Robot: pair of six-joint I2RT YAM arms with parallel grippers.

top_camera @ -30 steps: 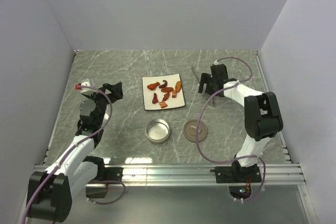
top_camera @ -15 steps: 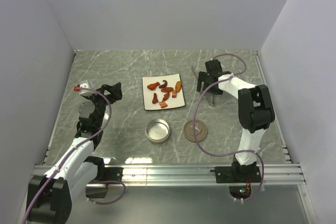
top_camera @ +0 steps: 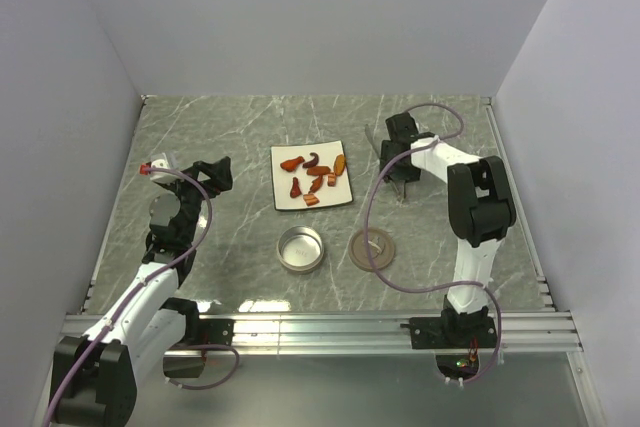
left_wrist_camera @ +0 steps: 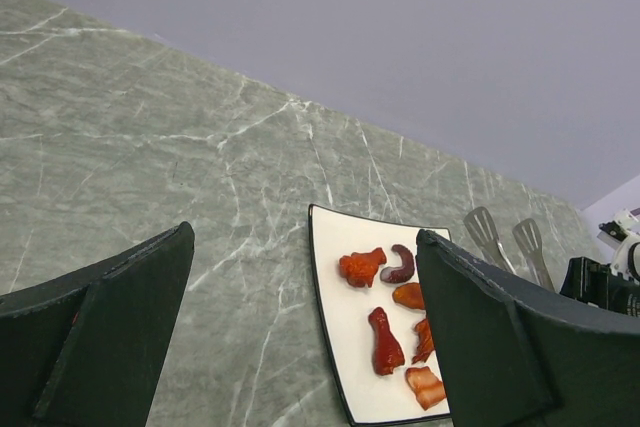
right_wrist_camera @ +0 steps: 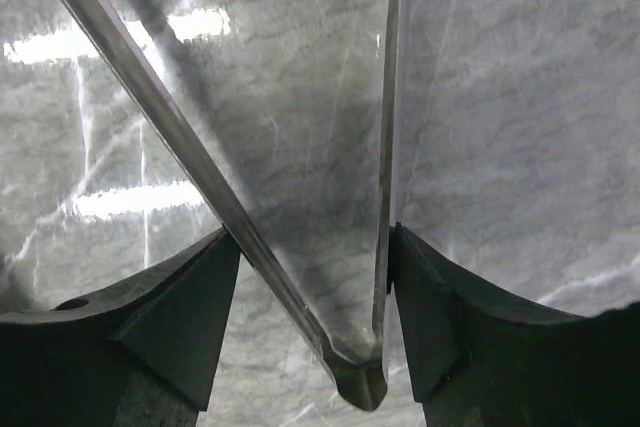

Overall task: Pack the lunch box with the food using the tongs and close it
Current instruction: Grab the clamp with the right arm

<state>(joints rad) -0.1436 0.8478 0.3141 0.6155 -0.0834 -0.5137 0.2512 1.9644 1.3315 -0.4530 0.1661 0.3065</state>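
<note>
The tongs (right_wrist_camera: 173,137) lie on the surface right of the white plate (top_camera: 283,193), long axis roughly near to far, joined end toward the right arm. The right end effector (right_wrist_camera: 312,237) straddles them, partly closed against both arms. The left end effector (left_wrist_camera: 305,237) is held wide and empty, well apart.

No readable text, label or number anywhere.

plate (top_camera: 283,192): white, square | table (top_camera: 210,132): grey-green marble, white veins
</note>
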